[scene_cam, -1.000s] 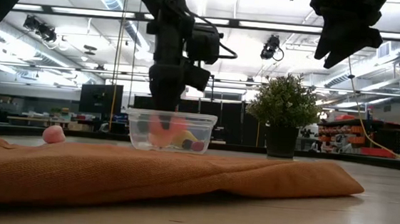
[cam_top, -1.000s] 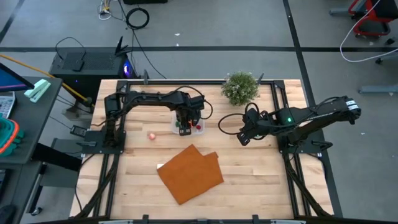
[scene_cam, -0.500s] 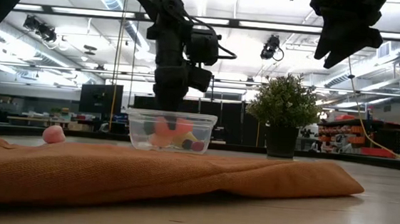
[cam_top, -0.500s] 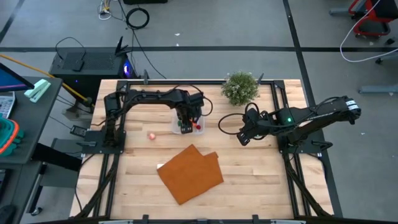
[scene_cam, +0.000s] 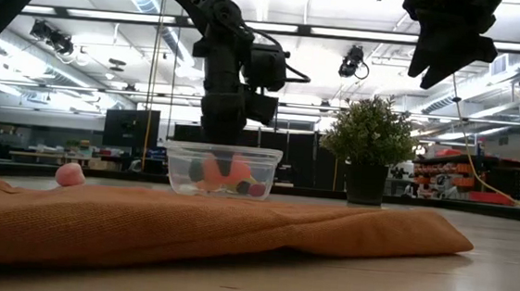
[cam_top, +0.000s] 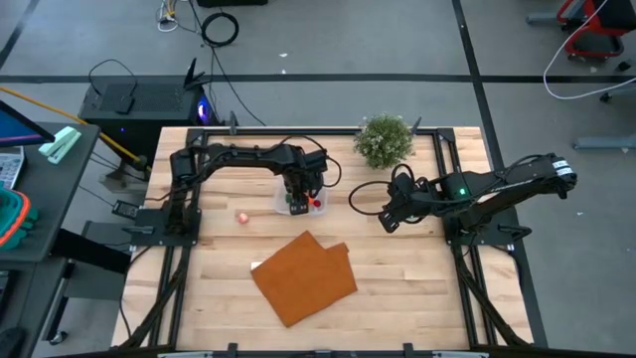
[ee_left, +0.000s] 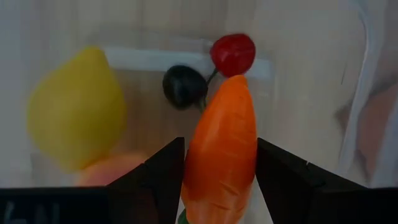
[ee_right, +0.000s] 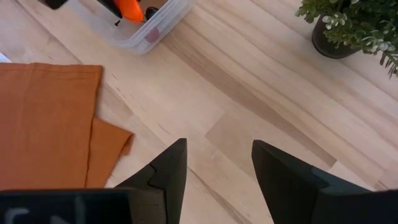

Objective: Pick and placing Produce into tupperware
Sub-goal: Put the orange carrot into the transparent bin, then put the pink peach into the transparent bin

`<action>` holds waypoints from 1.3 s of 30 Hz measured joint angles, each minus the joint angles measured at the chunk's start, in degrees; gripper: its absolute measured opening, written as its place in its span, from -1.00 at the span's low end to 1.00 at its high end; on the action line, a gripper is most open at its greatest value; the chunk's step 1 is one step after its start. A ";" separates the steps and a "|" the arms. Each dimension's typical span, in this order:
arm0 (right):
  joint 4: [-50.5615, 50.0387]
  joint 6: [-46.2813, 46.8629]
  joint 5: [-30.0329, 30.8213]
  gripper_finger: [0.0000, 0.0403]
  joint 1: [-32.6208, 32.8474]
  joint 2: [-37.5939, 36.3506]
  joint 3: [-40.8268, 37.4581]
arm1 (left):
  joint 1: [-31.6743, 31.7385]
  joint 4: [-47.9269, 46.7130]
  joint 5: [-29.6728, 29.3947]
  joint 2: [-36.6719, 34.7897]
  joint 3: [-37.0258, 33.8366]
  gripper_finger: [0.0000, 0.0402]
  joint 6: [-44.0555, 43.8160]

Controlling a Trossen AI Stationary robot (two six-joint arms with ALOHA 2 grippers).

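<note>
Two arms are present over the wooden table (cam_top: 229,298). Left gripper (ee_left: 219,180) is positioned directly above the tupperware (scene_cam: 222,170), fingers part open on either side of an orange carrot (ee_left: 221,149), tip pointing down into the container. Inside the tupperware the left wrist view shows a yellow lemon (ee_left: 74,115), a dark round piece (ee_left: 184,86) and a red cherry (ee_left: 233,54); a peach-coloured piece shows partly below the lemon. In the high view the tupperware (cam_top: 298,202) lies toward 12 o'clock of the table's middle, largely covered by the left gripper (cam_top: 298,191).

One pink piece of produce (cam_top: 241,217) lies on bare wood outside the container, at 9 o'clock from it and apart; the low view shows it (scene_cam: 70,174) resting on the table.

Right gripper (cam_top: 389,219) hangs above the table at 3 o'clock of the tupperware, well apart from it, fingers (ee_right: 168,171) spread with nothing between them and bare wood below.

Orange-brown mat (cam_top: 305,276) lies at 6 o'clock of the tupperware, one corner folded. Potted plant (cam_top: 384,140) stands at 1 o'clock from the container, near the far edge.
</note>
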 joint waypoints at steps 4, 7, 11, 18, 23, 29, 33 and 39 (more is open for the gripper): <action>0.08 0.00 0.00 -0.25 0.01 0.01 0.00 | -0.11 -0.50 -0.02 0.78 -0.04 -0.04 0.90; 0.14 0.00 0.00 -0.25 0.00 0.01 0.00 | -0.09 -0.72 -0.02 0.86 -0.04 -0.02 1.05; 0.36 -0.06 0.00 -0.25 0.00 0.01 0.00 | -0.09 -0.61 -0.01 0.86 -0.03 0.00 1.18; 0.33 -0.11 0.00 -0.25 0.01 0.01 -0.02 | -0.09 -0.64 0.02 0.85 -0.04 0.07 1.43; 0.31 -0.11 0.00 -0.25 0.01 0.01 -0.02 | -0.11 -0.64 0.02 0.84 -0.02 0.12 1.46; 0.28 -0.15 0.00 -0.25 0.00 0.01 -0.02 | -0.11 -0.85 0.00 -0.44 0.07 0.13 2.96; 0.28 -0.15 0.00 -0.25 0.00 0.01 -0.02 | -0.11 -2.31 -0.02 -1.85 0.09 0.10 2.95; 0.28 -0.41 0.02 -0.25 0.02 0.01 -0.02 | -0.11 -4.02 -0.58 -5.12 0.09 0.09 3.08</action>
